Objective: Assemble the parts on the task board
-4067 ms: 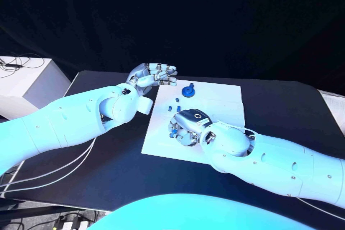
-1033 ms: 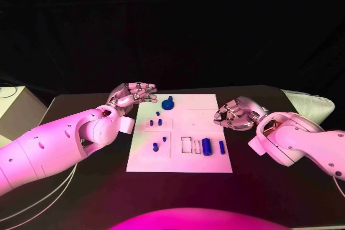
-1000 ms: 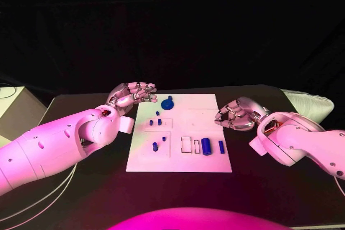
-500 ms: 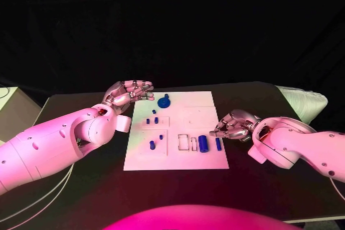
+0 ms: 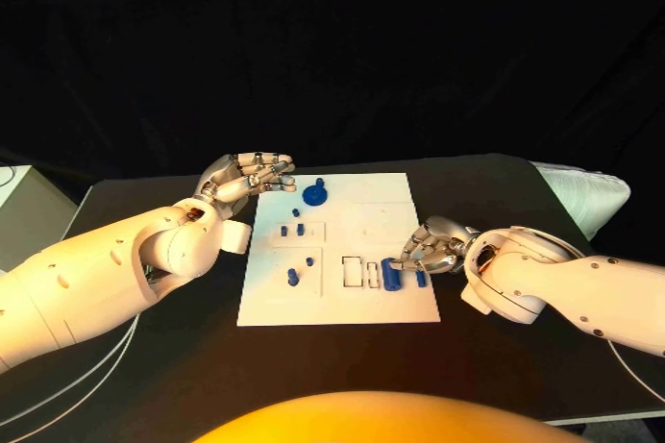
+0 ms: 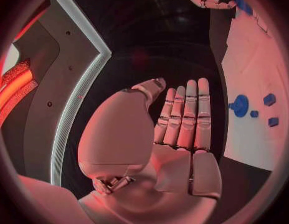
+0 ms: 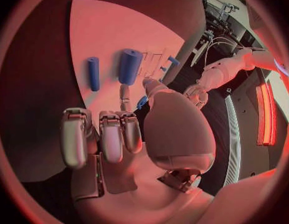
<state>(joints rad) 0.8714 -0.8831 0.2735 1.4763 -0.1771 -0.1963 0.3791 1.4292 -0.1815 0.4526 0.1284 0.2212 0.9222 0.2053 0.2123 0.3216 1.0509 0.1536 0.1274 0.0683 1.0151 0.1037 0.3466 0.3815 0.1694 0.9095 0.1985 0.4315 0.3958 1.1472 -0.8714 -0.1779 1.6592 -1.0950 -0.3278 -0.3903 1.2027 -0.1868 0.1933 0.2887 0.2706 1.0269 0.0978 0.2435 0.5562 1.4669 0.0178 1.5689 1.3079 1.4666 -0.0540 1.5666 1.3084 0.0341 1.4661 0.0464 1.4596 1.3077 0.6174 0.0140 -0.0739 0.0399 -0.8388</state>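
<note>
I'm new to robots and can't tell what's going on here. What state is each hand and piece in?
left hand: holds nothing, beside the board's far corner.
right hand: over the board, fingers by the thick blue cylinder, holds nothing.
blue disc: lying on the task board.
thick blue cylinder: lying flat.

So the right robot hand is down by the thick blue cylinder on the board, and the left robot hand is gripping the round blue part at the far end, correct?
Not quite. The right robot hand is by the thick blue cylinder on the board, but the left robot hand holds nothing. In the head view it sits beside the round blue part, apart from it.
</note>
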